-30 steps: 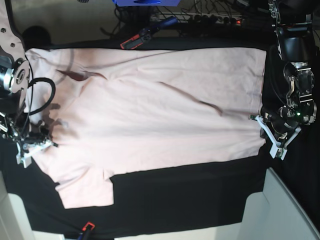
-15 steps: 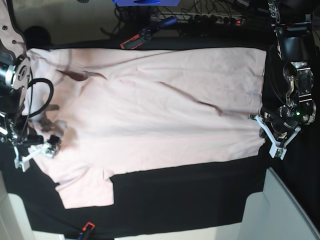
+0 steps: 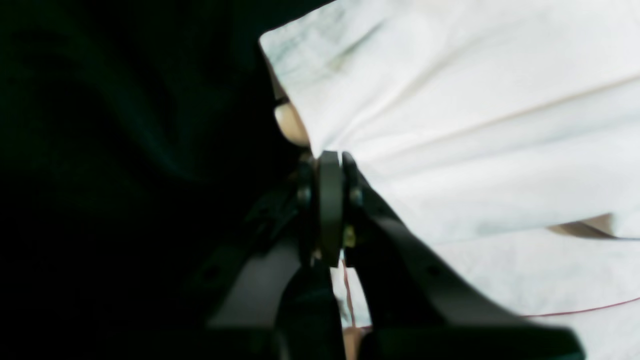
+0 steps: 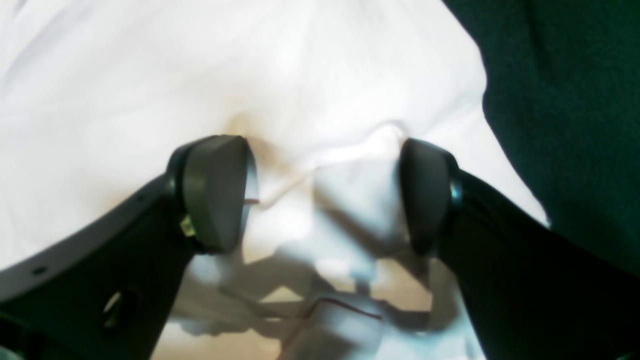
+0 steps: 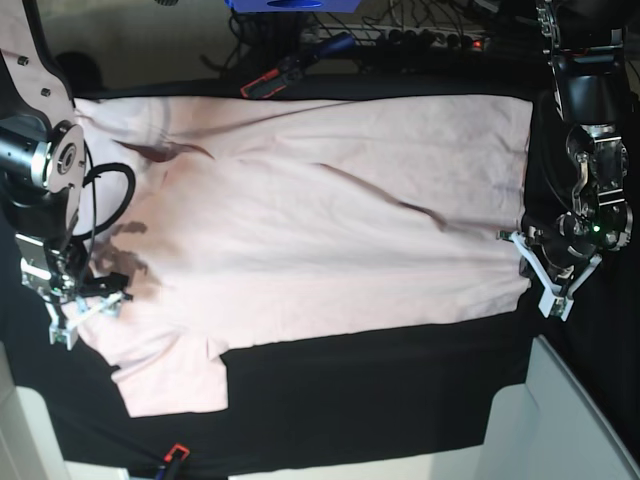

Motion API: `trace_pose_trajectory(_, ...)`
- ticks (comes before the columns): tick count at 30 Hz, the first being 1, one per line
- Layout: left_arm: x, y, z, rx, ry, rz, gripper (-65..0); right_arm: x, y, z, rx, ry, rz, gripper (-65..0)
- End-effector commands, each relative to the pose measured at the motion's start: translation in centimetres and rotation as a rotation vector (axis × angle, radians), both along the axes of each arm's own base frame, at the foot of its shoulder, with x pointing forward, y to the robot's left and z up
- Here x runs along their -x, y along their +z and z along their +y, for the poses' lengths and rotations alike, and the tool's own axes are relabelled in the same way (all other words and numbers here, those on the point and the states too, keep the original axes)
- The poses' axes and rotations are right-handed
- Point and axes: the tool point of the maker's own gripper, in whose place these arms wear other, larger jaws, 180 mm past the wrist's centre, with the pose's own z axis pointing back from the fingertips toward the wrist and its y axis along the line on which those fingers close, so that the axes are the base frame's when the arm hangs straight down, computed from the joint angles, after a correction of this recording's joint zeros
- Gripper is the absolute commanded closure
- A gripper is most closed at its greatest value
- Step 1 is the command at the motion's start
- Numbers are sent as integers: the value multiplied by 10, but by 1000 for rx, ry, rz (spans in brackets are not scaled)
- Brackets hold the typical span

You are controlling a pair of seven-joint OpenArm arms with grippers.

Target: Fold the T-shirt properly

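Observation:
The pale pink T-shirt [image 5: 330, 220] lies spread out, plain side up, on the black table cloth [image 5: 380, 400], with one sleeve at the lower left. My left gripper [image 5: 522, 243] is at the shirt's right edge. In the left wrist view the left gripper [image 3: 325, 165] is shut on the shirt's hem [image 3: 475, 125], and folds fan out from the pinch. My right gripper [image 5: 88, 305] is at the shirt's left edge near the sleeve. In the right wrist view the right gripper [image 4: 320, 195] is open, its fingers either side of a raised fold of the shirt [image 4: 200, 65].
Red-and-black hand tools [image 5: 280, 72] and cables lie along the table's far edge. Another red-tipped tool [image 5: 172, 458] lies at the near edge. A pale bin or board [image 5: 570, 420] stands at the lower right. The right arm's cable [image 5: 110, 200] hangs over the shirt's shoulder.
The right arm has shifted rightwards over the shirt's left edge, and the fabric near the collar lies as before. The left arm has not moved.

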Motion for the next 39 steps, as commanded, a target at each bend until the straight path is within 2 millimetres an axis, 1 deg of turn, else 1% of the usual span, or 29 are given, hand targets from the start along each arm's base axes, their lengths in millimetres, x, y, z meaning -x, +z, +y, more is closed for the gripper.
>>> trace_pose_trajectory(1, -13, 18, 10, -23, 6, -51, 0, 18, -13, 7, -44, 6, 94, -437)
trace_pose_trajectory(2, -13, 18, 10, -23, 6, -51, 0, 18, -13, 6, -43, 3, 93, -408)
trace_pose_trajectory(7, -13, 18, 10, -23, 6, -51, 0, 16, -10, 2, -41, -3, 83, -222)
trace_pose_trajectory(10, -13, 18, 10, -23, 6, -51, 0, 11, -6, 0, -34, -3, 66, -132)
trace_pose_trajectory(11, -13, 18, 10, -23, 6, -51, 0, 8, -3, -1, -29, -3, 54, -91)
trace_pose_trajectory(12, -13, 18, 10, -23, 6, -51, 0, 8, -2, -2, -28, -3, 52, -39)
trace_pose_trajectory(13, -13, 18, 10, -23, 6, -51, 0, 8, -2, -2, -29, -4, 53, 0)
trace_pose_trajectory(15, -13, 18, 10, -23, 6, -51, 0, 5, 1, -3, -24, -4, 42, -6)
trace_pose_trajectory(18, -13, 18, 10, -23, 6, -50, 0, -7, 13, -9, -5, -4, 0, 0)
trace_pose_trajectory(22, -14, 20, 9, -25, 3, -56, 0, -15, 29, -20, 39, -3, -60, 0)
trace_pose_trajectory(25, -11, 19, 10, -29, 6, -34, 0, -12, 37, -29, 77, -1, -97, 0)
trace_pose_trajectory(30, -20, 44, 2, -60, -29, -91, 0, -11, 52, -39, 125, 3, -151, 0)
trace_pose_trajectory(31, -20, 45, 1, -63, -30, -89, 0, -11, 53, -39, 129, 3, -155, 0)
trace_pose_trajectory(33, -20, 46, 1, -63, -30, -84, 0, -8, 52, -41, 128, 2, -131, 0)
trace_pose_trajectory(34, -20, 47, 0, -64, -30, -84, 0, -4, 52, -48, 136, -3, -109, 0)
trace_pose_trajectory(36, -18, 44, 1, -68, -32, -76, 0, -2, 51, -52, 137, -6, -91, 0)
trace_pose_trajectory(38, -12, 39, 1, -68, -33, -62, 0, -5, 59, -55, 151, -6, -110, 0)
trace_pose_trajectory(39, -11, 38, 1, -69, -33, -59, 0, -2, 59, -56, 158, -4, -112, 0)
